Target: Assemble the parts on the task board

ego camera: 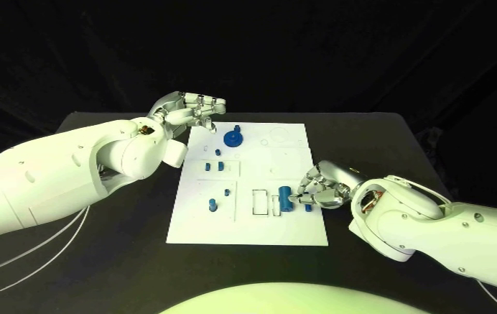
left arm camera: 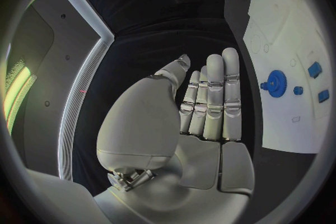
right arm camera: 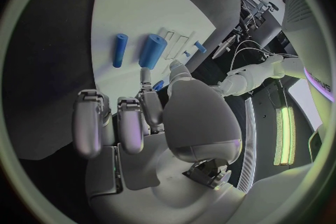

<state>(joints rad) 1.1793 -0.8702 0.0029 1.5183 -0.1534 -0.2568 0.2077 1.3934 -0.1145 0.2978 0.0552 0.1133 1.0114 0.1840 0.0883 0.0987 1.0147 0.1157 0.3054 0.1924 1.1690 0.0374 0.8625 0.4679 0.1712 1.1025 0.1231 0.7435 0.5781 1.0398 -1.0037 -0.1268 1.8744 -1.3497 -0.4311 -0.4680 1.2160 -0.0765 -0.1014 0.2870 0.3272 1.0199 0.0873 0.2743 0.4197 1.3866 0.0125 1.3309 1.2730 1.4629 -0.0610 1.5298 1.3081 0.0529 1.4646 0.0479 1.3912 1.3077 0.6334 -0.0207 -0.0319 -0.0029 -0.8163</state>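
The white task board (ego camera: 248,217) lies in the middle of the black table. On it are a blue gear (ego camera: 234,139), several small blue parts (ego camera: 215,164), and a thick blue cylinder (ego camera: 285,195). My right hand (ego camera: 323,190) hovers at the board's right edge beside that cylinder (right arm camera: 151,51) and a thinner blue peg (right arm camera: 120,50). Its thumb and a finger hold nothing above the board. My left hand (ego camera: 192,111) hovers over the board's far left corner, fingers (left arm camera: 213,95) straight and holding nothing, near the gear (left arm camera: 276,80).
The board (left arm camera: 280,28) has empty outlined slots toward its far right part (ego camera: 279,140). Black table (ego camera: 114,256) surrounds the board on every side, with open room at the front and left. A white cable (ego camera: 42,246) trails along the table's left.
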